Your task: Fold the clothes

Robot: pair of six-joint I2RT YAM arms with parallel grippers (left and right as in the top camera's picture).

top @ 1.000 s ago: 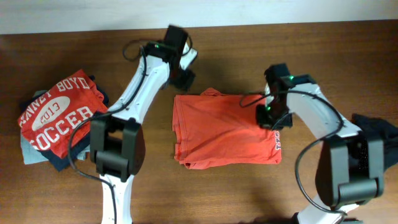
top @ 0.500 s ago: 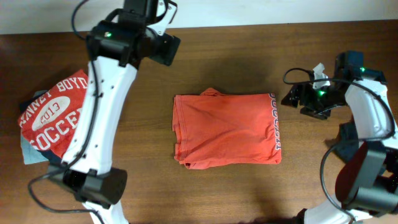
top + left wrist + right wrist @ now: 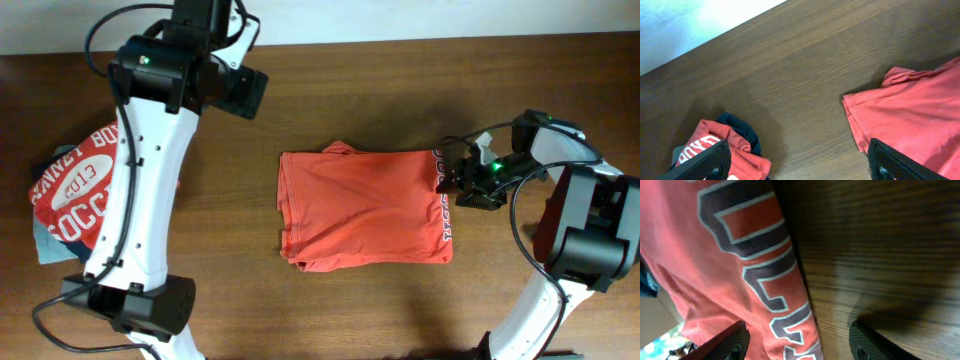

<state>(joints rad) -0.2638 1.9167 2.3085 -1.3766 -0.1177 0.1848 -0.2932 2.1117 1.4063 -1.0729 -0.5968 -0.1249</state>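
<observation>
Overhead view.

Item 1: orange-red soft fabric shirt (image 3: pixel 362 210), folded to a rough rectangle and lying flat at the centre of the worktop. The surface is lightly creased, and a small fabric bump pokes out at the far edge. Dark block lettering with a pale outline (image 3: pixel 443 205) runs along the right edge; it is too small to read.

Item 2: pile of clothes at the left end of the worktop. On top is a red tee with white "SOCCER" print (image 3: pixel 75 195). A dark navy piece (image 3: pixel 742 131) and a pale grey-blue piece (image 3: pixel 45 245) show beneath it. The white left arm crosses the pile and hides part of it.

Item 3: dark brown wood-grain worktop (image 3: pixel 400 80), matte, with a pale strip along its far edge.

Left gripper (image 3: pixel 797 165): hangs above bare wood between pile and shirt, jaws wide apart with nothing between them.

Right gripper (image 3: pixel 465 182): low at the shirt's lettered edge. Its wrist view shows the jaws spread and not pinching, with the hem and bare wood beneath them. The left margin of that view is blurred.
</observation>
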